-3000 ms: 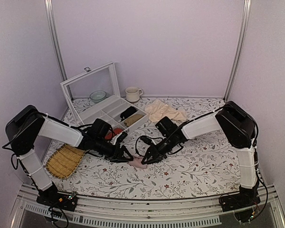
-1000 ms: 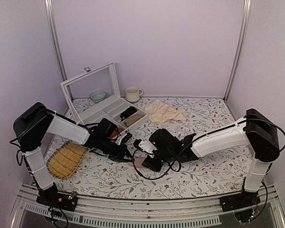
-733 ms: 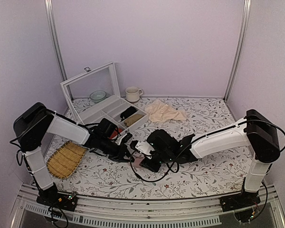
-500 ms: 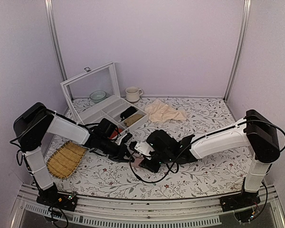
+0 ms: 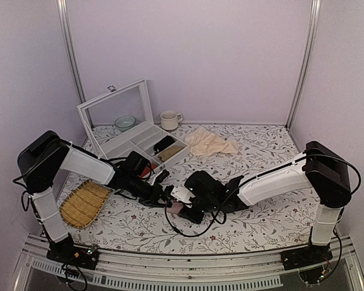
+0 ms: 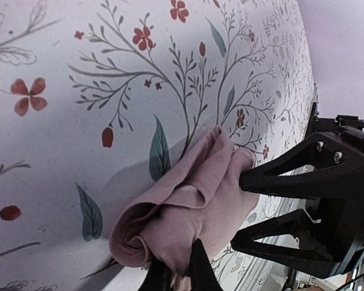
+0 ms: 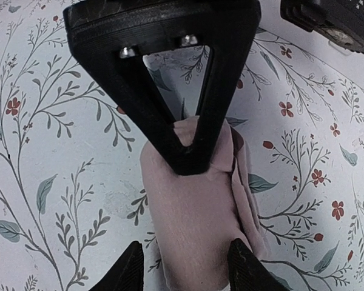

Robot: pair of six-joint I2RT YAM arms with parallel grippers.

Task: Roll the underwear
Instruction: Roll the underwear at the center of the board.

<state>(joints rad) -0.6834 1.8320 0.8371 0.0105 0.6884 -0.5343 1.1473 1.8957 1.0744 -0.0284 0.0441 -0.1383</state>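
Note:
The underwear is a small dusty-pink roll lying on the floral tablecloth, near the front centre in the top view. My left gripper is shut on one end of the roll, pinching the fabric between its black fingertips. It enters the right wrist view from the top as a black triangular finger pressed on the roll. My right gripper is open and straddles the roll's other end, one finger on each side. Its fingers also show in the left wrist view. No waistband is visible.
A white compartment box with its lid raised stands at the back left, with a bowl and a mug behind it. A pale beige cloth lies at the back centre. A woven tray sits front left.
My right gripper has turned, staying in about the same place at the roll. The left gripper keeps its hold in place.

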